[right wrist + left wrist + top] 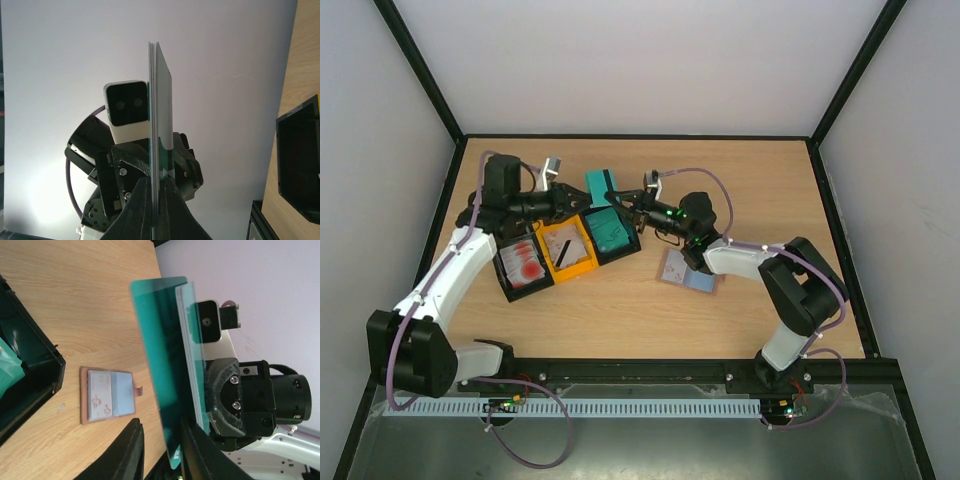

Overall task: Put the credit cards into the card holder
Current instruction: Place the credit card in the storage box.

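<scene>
Two teal cards [160, 355] at least, pressed into one thin stack, hang in the air well apart from the card holder [84, 390]. In the top view they are up and to its left, beyond the trays. The holder lies open and flat on the table [620, 320], and a pale card [102, 397] shows in its pocket, so I judge part of the job done. The right gripper [156, 202] is clamped tight on one edge of the stack, which stands upright and edge-on to its own camera. The left gripper [162, 452] straddles another edge of the same stack with its fingers narrowly parted. A gap shows on one side, so it looks to have no grip. To the holder's left, the near black tray [618, 258] carries what look like loose teal cards [610, 232]. The yellow tray [575, 272] beyond it holds pale, pink-patterned cards, one with a black stripe, and the far black tray [502, 272] holds red-and-white cards [525, 262]. By my reckoning most of the task is left: the held stack has to get to the holder's slot, and the tray cards have to follow.
</scene>
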Robot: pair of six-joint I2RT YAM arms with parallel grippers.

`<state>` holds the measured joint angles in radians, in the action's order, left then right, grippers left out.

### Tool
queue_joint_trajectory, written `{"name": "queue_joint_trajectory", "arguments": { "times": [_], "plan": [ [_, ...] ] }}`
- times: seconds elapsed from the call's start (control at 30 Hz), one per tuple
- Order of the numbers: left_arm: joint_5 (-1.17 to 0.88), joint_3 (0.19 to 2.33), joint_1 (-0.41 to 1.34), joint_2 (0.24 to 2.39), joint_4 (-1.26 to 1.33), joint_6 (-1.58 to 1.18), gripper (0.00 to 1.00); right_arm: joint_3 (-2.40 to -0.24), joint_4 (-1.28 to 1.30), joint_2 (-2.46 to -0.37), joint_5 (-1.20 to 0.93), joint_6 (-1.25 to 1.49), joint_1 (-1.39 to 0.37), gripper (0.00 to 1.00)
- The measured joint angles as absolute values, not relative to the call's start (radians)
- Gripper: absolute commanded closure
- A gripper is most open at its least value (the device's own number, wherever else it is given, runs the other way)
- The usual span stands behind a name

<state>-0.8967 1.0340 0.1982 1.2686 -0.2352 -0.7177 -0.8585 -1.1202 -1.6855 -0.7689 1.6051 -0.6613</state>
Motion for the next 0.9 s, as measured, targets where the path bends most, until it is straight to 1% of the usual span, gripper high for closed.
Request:
{"name": "queue_joint_trajectory", "arguments": {
  "times": [0.1,0.53,0.9],
  "plan": [
    [-0.904,1.006,0.203,1.269,-0.192,-0.746,0.97,-0.844,-1.119,-1.691,-0.764,1.597,-0.661,0.98],
    [-0.865,0.828,0.205,1.271,-0.139,-0.824,0.98,-0.755,-1.100,-1.775,-0.752,1.556,-0.681,0.98],
    [-0.820,0.815,0.205,1.399,-0.144,-0.830,0.98,-0.741,-1.104,-1.884,-0.722,1.622,-0.683,0.94]
  ]
}}
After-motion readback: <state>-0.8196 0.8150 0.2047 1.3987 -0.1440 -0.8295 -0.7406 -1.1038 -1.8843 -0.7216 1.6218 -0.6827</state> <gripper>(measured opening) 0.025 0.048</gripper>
